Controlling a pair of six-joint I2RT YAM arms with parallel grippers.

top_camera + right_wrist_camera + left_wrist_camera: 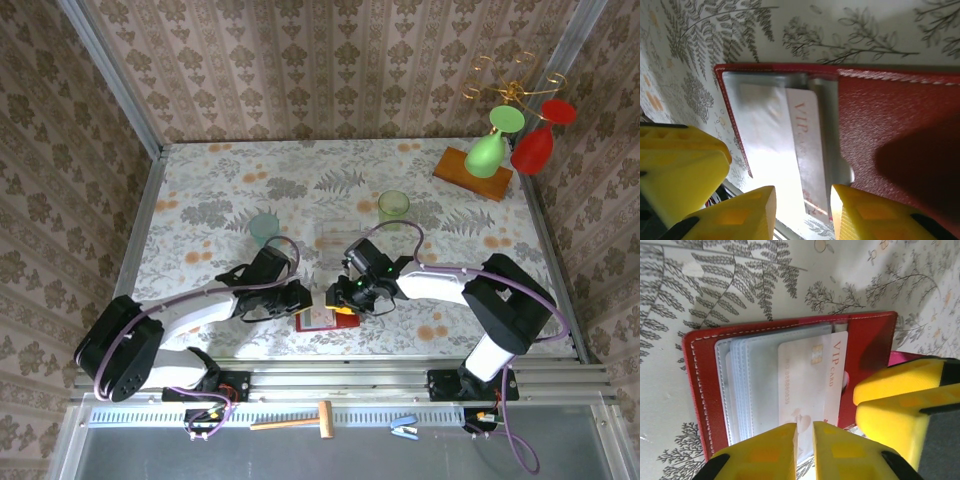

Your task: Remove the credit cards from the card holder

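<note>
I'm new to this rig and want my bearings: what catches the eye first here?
The open red card holder at the near edge of the table, a pale VIP card poking from its clear sleeves. The left gripper's yellow fingers narrowly flank that card's edge; the right gripper stands open at the holder.

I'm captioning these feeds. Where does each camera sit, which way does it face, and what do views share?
Top external: above and behind the arms, looking down at the table; both arms, left gripper and right gripper over the card holder.
Left wrist: on the left arm, looking down past its gripper at the open card holder and VIP card.
Right wrist: on the right arm, looking down past its gripper at the same.
Shared: the card holder in all three.
</note>
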